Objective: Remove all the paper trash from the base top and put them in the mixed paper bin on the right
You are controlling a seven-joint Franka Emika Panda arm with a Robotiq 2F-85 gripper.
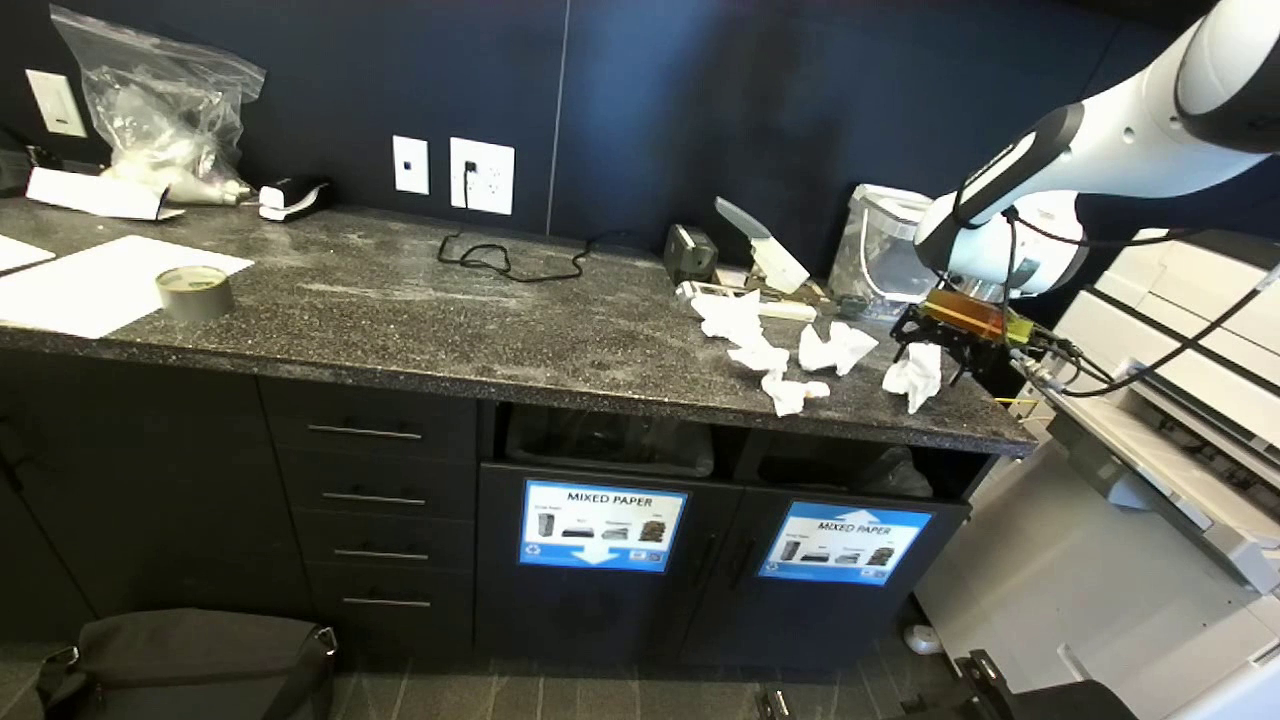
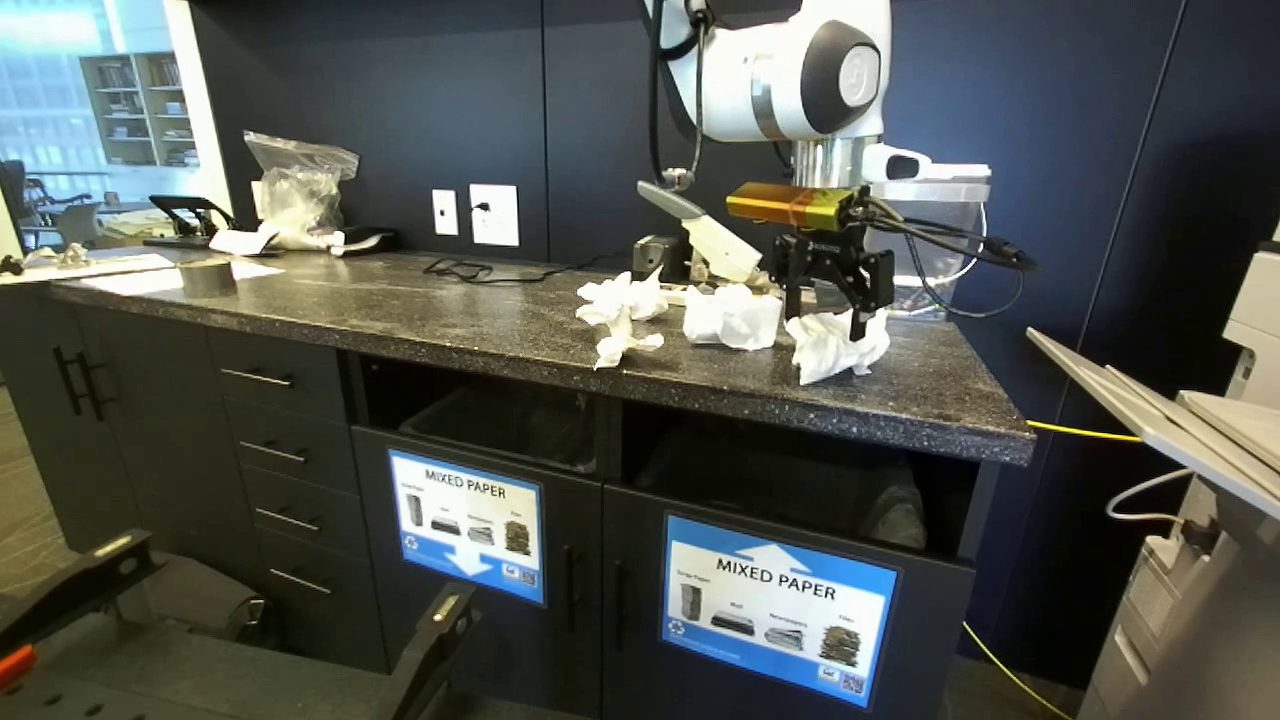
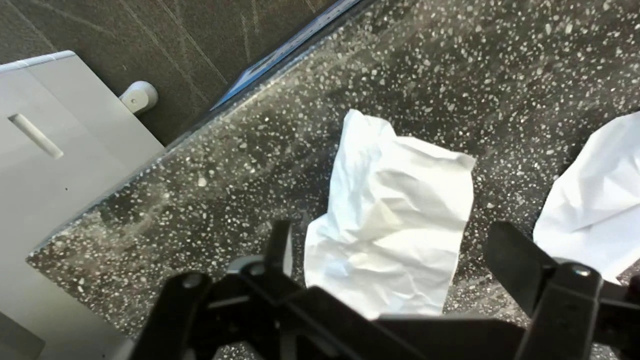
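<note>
Several crumpled white papers lie on the dark speckled counter. The paper nearest the counter's right end (image 1: 915, 378) (image 2: 840, 348) (image 3: 395, 215) lies beneath my gripper (image 1: 930, 355) (image 2: 826, 322) (image 3: 390, 237). The gripper is open, its fingers apart on either side of that paper in the wrist view. A second paper (image 1: 837, 348) (image 2: 733, 318) (image 3: 595, 200) lies just beside it. More crumpled paper (image 1: 735, 320) (image 2: 622, 300) lies farther along the counter, with a small piece (image 1: 790, 392) (image 2: 625, 345) near the front edge. The right mixed paper bin (image 1: 895, 472) (image 2: 900, 510) sits in the cabinet opening below; its inside is dark.
A stapler (image 1: 765, 255), a dark box (image 1: 690, 253) and a clear bucket (image 1: 880, 245) stand behind the papers. A white printer (image 1: 1130, 420) adjoins the counter's right end. A left bin (image 2: 500, 425), tape roll (image 1: 195, 292) and plastic bag (image 1: 160, 120) are farther left.
</note>
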